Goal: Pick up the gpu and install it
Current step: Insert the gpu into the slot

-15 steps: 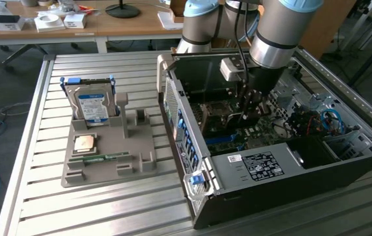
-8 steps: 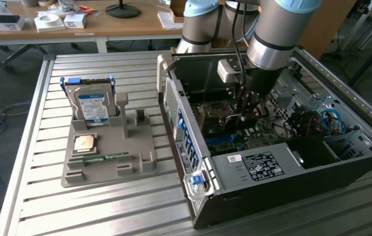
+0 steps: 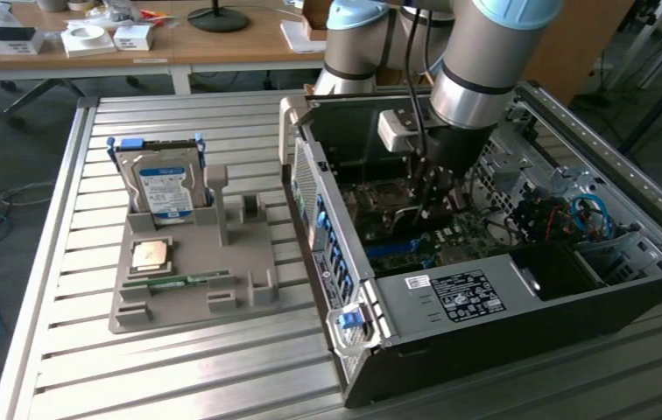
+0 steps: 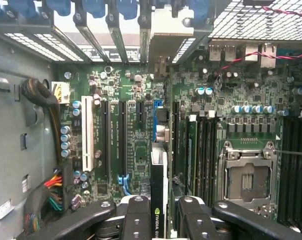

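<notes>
The end effector (image 4: 159, 220) pinches the gpu (image 4: 159, 192) edge-on, directly above the motherboard (image 4: 136, 150) inside the open computer case (image 3: 448, 302). If the card sits slightly off the slot below, pressing could jam its contacts or bend its bracket.

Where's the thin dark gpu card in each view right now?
Exterior view: not distinguishable; the gripper is down inside the open computer case.
Wrist view: the gpu stands edge-on between the gripper's fingers, above the slots.
Shared landmark: green motherboard.
</notes>
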`<act>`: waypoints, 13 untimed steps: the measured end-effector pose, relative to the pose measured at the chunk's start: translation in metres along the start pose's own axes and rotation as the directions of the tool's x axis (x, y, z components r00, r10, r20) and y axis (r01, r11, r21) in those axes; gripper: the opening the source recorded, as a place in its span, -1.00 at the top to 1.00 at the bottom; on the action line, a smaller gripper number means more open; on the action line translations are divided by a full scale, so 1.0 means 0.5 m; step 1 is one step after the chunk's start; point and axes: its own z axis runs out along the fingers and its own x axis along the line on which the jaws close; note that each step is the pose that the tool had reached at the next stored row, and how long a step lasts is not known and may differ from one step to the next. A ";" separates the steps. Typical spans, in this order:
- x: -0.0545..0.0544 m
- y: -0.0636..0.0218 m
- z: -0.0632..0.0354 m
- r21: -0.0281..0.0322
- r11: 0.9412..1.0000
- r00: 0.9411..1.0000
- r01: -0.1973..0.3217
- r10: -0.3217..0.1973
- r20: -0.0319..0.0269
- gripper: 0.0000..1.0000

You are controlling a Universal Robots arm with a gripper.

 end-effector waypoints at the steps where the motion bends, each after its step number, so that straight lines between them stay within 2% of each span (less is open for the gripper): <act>1: 0.000 0.000 0.001 0.000 1.000 1.000 0.000 0.000 0.000 0.47; 8: 0.001 0.000 0.013 0.000 1.000 1.000 0.000 0.000 0.000 0.47; 13: 0.001 0.001 0.015 0.000 1.000 1.000 0.000 0.000 0.000 0.47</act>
